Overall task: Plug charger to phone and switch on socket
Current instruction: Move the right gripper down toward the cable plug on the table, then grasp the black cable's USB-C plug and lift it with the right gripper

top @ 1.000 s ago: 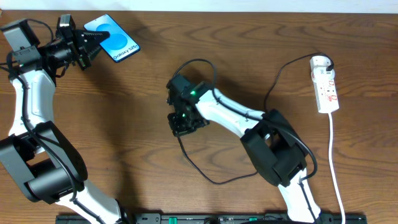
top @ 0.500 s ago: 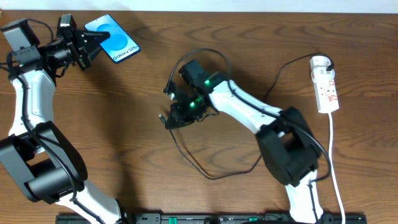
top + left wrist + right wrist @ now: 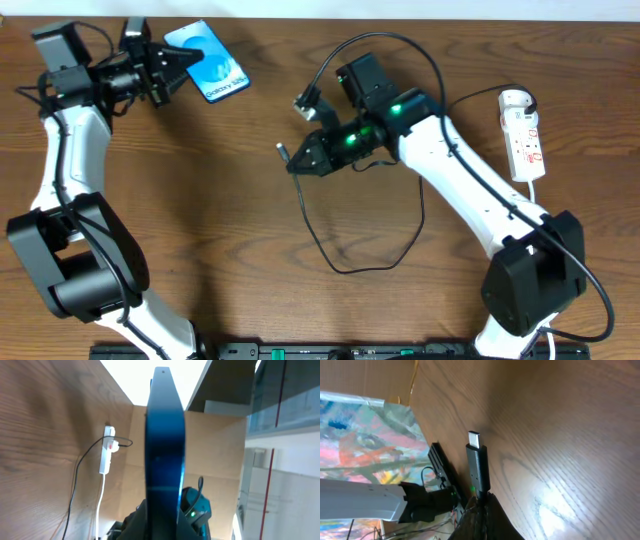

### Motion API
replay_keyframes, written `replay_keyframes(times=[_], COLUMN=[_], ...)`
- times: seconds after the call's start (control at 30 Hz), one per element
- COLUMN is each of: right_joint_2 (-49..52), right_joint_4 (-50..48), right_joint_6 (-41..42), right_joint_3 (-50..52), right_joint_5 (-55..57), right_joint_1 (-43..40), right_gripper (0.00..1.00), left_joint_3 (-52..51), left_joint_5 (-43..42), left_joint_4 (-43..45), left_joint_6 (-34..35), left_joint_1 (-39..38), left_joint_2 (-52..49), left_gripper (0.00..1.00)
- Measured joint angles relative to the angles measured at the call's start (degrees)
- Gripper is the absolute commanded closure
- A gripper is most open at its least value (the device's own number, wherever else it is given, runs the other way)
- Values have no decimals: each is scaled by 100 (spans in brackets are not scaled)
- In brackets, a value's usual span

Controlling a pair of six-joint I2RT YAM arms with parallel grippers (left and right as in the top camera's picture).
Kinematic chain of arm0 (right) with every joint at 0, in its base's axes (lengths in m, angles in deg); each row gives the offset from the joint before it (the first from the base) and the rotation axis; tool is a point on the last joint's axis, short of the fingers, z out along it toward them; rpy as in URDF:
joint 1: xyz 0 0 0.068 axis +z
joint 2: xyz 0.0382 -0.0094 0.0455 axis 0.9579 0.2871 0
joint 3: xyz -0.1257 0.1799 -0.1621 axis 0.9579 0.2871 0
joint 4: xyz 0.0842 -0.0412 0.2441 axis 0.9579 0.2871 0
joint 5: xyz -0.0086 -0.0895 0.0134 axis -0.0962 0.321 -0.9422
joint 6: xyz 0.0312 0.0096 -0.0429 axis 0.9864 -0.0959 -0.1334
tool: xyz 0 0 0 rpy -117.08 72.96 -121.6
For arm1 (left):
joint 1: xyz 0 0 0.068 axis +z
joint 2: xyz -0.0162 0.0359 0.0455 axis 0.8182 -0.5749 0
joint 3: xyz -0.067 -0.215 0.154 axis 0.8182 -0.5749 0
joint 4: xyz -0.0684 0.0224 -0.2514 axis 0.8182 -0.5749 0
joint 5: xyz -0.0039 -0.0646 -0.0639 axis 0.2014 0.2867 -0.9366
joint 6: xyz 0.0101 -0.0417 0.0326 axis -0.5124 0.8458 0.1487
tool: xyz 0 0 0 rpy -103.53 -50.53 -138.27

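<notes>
The phone (image 3: pixel 208 63), blue screen up, hangs tilted over the table's far left with my left gripper (image 3: pixel 168 73) shut on its left edge. In the left wrist view the phone (image 3: pixel 165 445) stands edge-on between the fingers of the left gripper (image 3: pixel 165 522). My right gripper (image 3: pixel 308 158), mid-table, is shut on the charger (image 3: pixel 284 152) just behind its connector tip, which points left toward the phone. In the right wrist view the charger (image 3: pixel 478 467) sticks straight out of the right gripper (image 3: pixel 481 504), its metal tip bare. The socket (image 3: pixel 523 135) lies at the right edge.
The charger's black cable (image 3: pixel 370 262) passes under the right arm and trails across the table's middle to the socket. A white cord (image 3: pixel 537 250) runs from the socket toward the front edge. The socket (image 3: pixel 106 450) also shows far off in the left wrist view.
My right arm has lifted and swung right and back, carrying the charger connector up off the table. My left arm has shifted the phone a little to the right.
</notes>
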Motion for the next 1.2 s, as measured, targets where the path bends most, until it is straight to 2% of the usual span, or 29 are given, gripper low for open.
replay_keyframes(times=[0.6, 1.2], right_joint_2=[0, 0], right_joint_4=[-92, -328], right_joint_6=[-310, -350], right_joint_3=[2, 2], right_joint_5=[-1064, -1220], right_joint_1=[-540, -577], right_gripper=[99, 99], left_joint_3=[0, 0], left_joint_5=[-2, 177], left_joint_4=[149, 151], left_joint_6=[-457, -592], left_joint_1=[-846, -1123], left_joint_2=[0, 0], left_gripper=[93, 93])
